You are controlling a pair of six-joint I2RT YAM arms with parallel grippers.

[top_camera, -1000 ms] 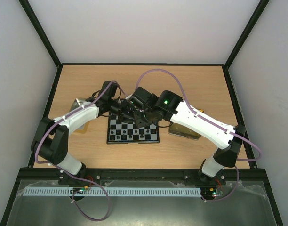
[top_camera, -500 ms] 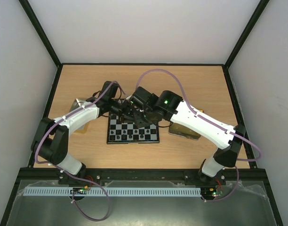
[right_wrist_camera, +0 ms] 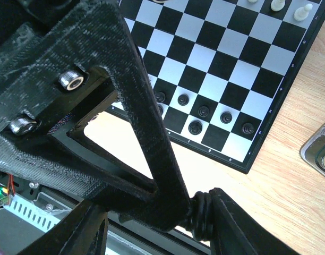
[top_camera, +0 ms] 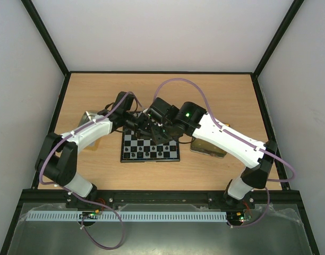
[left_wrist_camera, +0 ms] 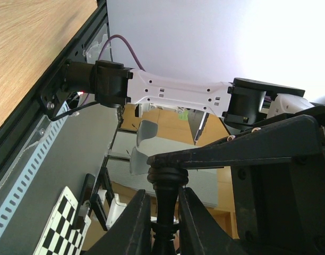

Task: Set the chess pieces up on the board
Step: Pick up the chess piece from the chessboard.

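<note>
Both arms meet above the far edge of the board (top_camera: 150,159). My left gripper (left_wrist_camera: 163,194) (top_camera: 139,122) is shut on the stem of a black chess piece (left_wrist_camera: 165,183), held clear of the board. The piece's ringed base (right_wrist_camera: 203,220) (top_camera: 147,127) presses against one finger (right_wrist_camera: 234,223) of my right gripper (right_wrist_camera: 157,210). The right gripper's jaws stand open, with a left finger (right_wrist_camera: 136,101) and the piece between them. Several black pawns (right_wrist_camera: 204,111) stand along one edge of the board (right_wrist_camera: 215,58). White pieces (right_wrist_camera: 278,5) stand at the opposite edge.
A gold tray (top_camera: 207,147) lies right of the board under the right arm. A silver tray (top_camera: 90,117) lies to the left under the left arm. A tray's corner (right_wrist_camera: 319,151) shows on the wooden table (right_wrist_camera: 290,186) beside the board.
</note>
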